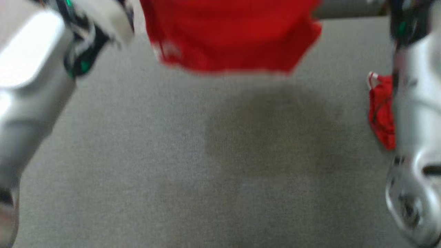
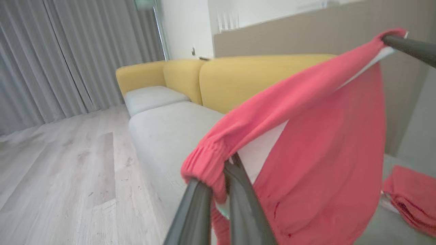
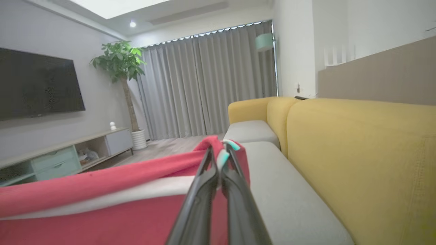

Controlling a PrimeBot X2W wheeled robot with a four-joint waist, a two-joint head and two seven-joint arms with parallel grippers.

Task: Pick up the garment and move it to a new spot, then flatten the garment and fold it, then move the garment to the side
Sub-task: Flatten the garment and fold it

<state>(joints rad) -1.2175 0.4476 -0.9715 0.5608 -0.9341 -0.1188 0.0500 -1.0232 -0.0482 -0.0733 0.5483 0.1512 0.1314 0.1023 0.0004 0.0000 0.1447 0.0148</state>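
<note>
The left gripper (image 2: 226,172) and right gripper (image 3: 218,154) each pinch the waistband (image 2: 289,98) of the red fabric garment (image 1: 231,34), which hangs at the head view's top centre above the grey fabric sofa seat (image 1: 137,155). Best, I judge: hold it taut and level, and lower the hem (image 1: 234,69) first. The left wrist view reveals the stretched band; the head view, its shadow (image 1: 268,131) below.
</note>
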